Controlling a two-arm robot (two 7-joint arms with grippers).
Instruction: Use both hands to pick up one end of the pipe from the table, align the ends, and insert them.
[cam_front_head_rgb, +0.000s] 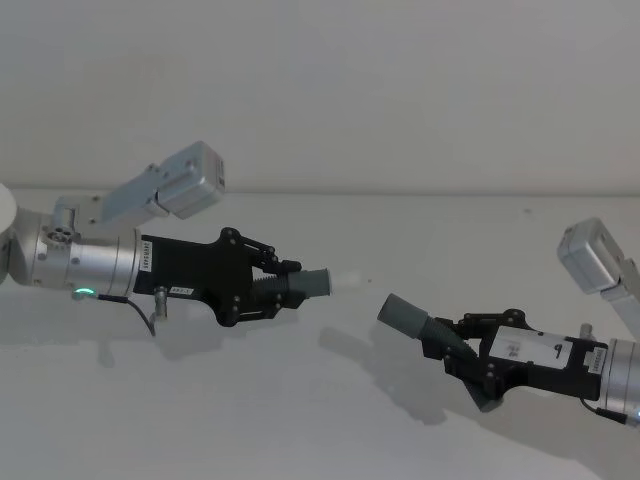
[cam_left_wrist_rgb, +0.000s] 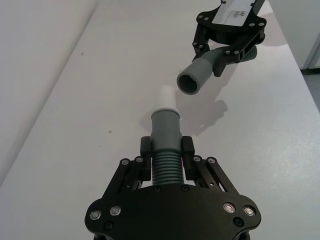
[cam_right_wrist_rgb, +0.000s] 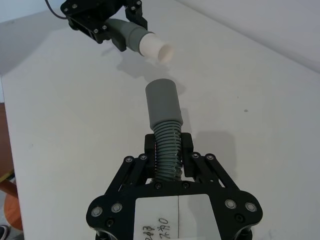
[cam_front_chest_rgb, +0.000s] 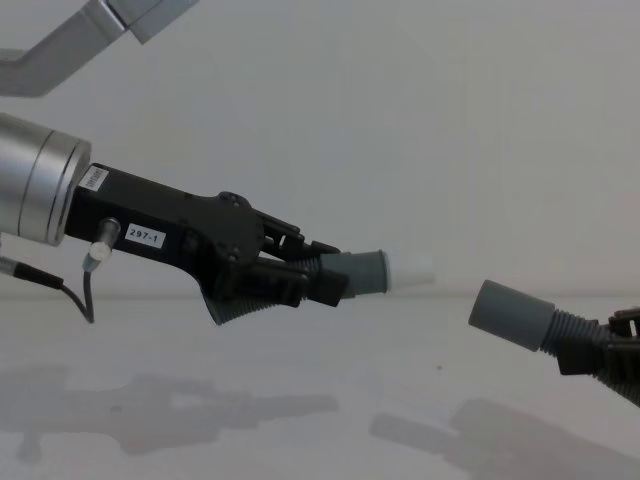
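Alignment step: left claw (cam_front_head_rgb: 285, 283) clamps white-tipped hose (cam_front_head_rgb: 318, 282), right claw (cam_front_head_rgb: 455, 345) clamps sleeve hose (cam_front_head_rgb: 408, 317); cuffs apart, sleeve needs levelling.

I see a plain white wall (cam_front_head_rgb: 400, 80) behind the work area, meeting the white table (cam_front_head_rgb: 330, 420) along a faint horizontal seam. The tabletop is matte, with soft grey shadows (cam_front_chest_rgb: 170, 410) lying on it, so the light falls from above and is diffuse. In my right wrist feed, some reddish-brown furniture (cam_right_wrist_rgb: 6, 165) shows past the table's edge. In my left wrist feed, a pale wall (cam_left_wrist_rgb: 35, 45) runs alongside the table.
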